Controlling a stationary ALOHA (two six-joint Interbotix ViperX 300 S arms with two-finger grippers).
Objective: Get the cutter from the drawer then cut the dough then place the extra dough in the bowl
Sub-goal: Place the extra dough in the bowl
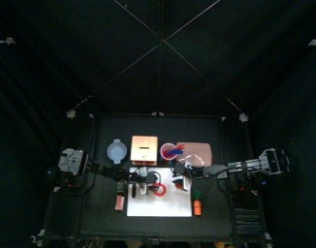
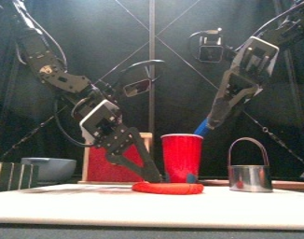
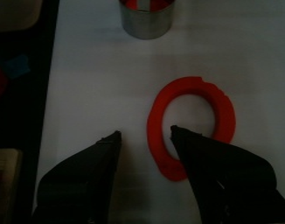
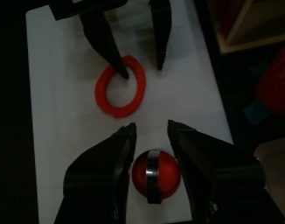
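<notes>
Red dough ring (image 2: 167, 188) lies at the open left claw (image 3: 145, 133); right claw (image 4: 152, 126) hovers open.

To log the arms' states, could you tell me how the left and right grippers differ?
Height: the left gripper is down at the white cutting board, while the right gripper hangs raised near the metal cutter. Contact: the left gripper's jaws straddle the edge of the red dough ring; the right gripper's hold nothing. Both have open jaws.

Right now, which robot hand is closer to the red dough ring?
Left. The left gripper is down at the dough ring, open jaws astride one side. The right gripper hangs higher, over the metal cutter beside it.
</notes>
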